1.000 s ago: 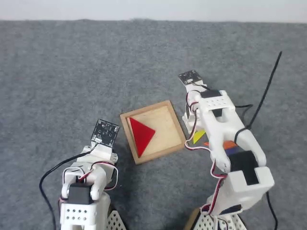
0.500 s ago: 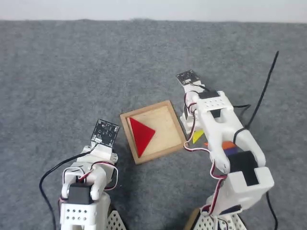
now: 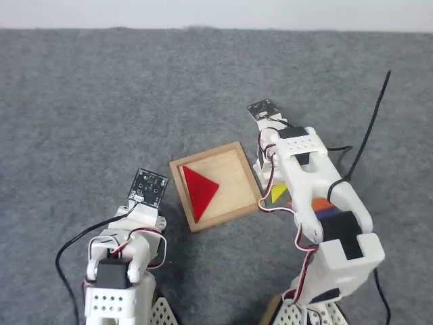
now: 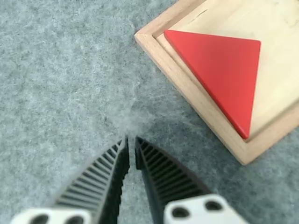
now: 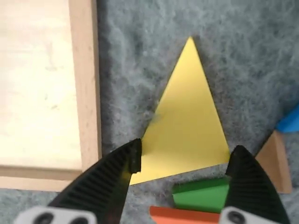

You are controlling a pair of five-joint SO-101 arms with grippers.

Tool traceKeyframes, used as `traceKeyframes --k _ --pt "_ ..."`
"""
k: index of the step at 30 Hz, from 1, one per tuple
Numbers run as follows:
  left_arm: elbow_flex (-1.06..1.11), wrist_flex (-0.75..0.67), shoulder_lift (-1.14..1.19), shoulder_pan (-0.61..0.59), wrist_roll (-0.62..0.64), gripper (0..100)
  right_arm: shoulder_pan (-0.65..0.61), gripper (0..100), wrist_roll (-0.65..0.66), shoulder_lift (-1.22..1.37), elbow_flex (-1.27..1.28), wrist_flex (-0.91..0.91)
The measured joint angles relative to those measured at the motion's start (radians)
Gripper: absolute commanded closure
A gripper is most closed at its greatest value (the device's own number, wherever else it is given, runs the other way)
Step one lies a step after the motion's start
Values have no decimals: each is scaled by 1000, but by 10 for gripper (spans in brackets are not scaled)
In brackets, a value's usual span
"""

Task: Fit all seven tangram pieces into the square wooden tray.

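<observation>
Right tool (image 5: 184, 157): fingers spread wide, holding nothing. The yellow triangle (image 5: 187, 116) lies flat on the grey counter (image 5: 243, 56) directly beneath this tool, its broad edge spanning the gap between the two fingers; contact cannot be confirmed. The wooden tray (image 5: 85, 93) sits just beside that triangle, outside one finger. A green piece (image 5: 201, 196) and an orange piece (image 5: 182, 215) lie close under the tool; a blue piece (image 5: 289, 122) lies beyond the other finger.

Left tool (image 4: 131, 142): fingers drawn together to a thin slit, empty. The tray lies ahead of it, apart, with the red triangle (image 4: 219, 70) flat inside against the rim.
</observation>
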Motion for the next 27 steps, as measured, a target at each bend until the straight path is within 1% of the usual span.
traceKeyframes --k 4,16,21,27 --pt "0 0 0 0 0 978 -35 691 14 23 15 3" --pt "0 0 0 0 0 978 -32 695 31 9 40 -2" --pt "0 0 0 0 0 978 -15 785 31 8 43 -26" --pt "0 0 0 0 0 978 26 786 32 -18 54 -44"
